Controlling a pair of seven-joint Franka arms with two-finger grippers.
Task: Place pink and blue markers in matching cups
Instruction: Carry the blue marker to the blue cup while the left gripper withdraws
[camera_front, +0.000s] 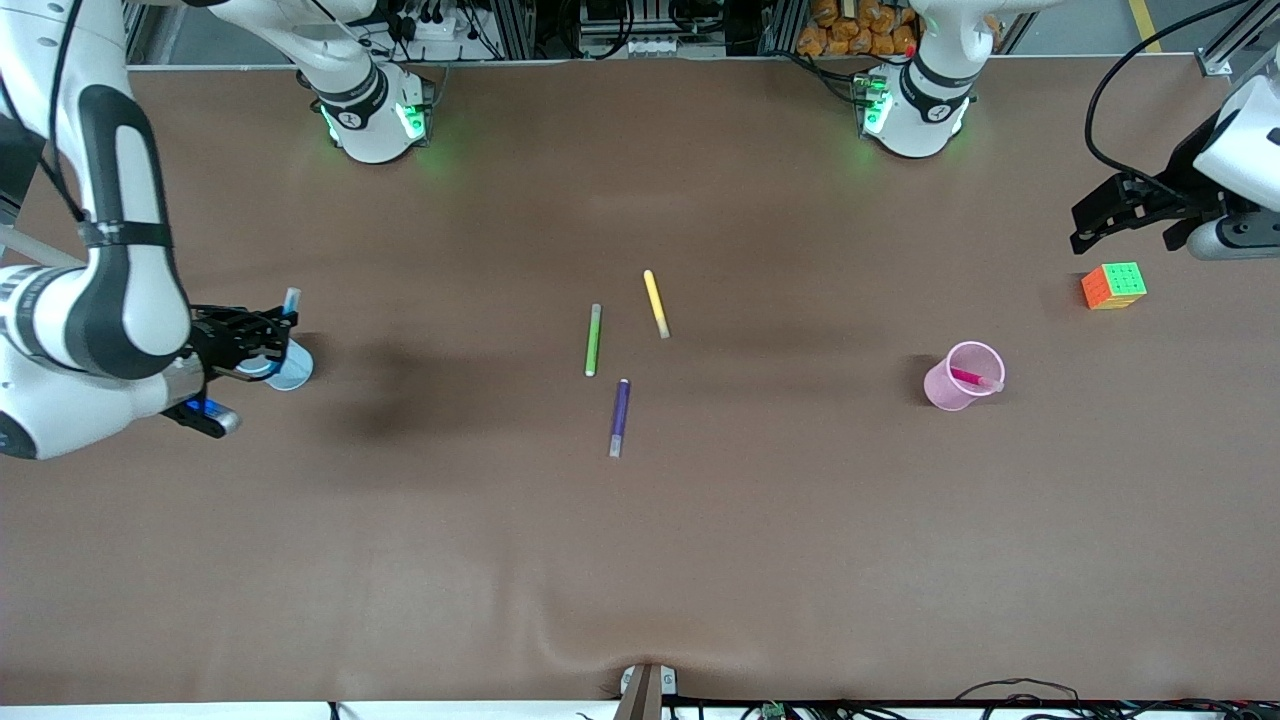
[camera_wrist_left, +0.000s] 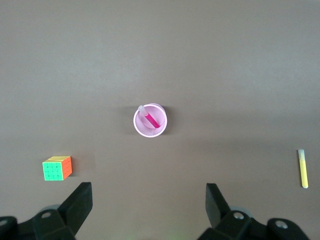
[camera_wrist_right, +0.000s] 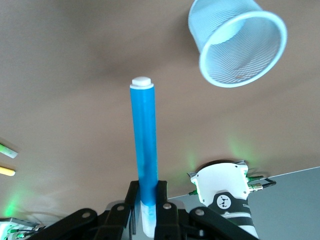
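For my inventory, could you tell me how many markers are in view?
5: green marker, yellow marker and purple marker lie mid-table; pink marker in the pink cup; blue marker in the right pincer.

green pen (camera_front: 593, 340), yellow pen (camera_front: 656, 303), purple pen (camera_front: 620, 417), puzzle cube (camera_front: 1113, 285)

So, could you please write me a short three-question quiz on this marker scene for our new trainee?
1. True or false: the magenta-pink marker is in the pale pink mesh cup.
2. What does the right gripper hold?
3. The open left gripper waits above: A) the colourful puzzle cube; B) the purple pen.

Key: 1 true. 2 the bright blue marker, over the light blue mesh cup. 3 A.
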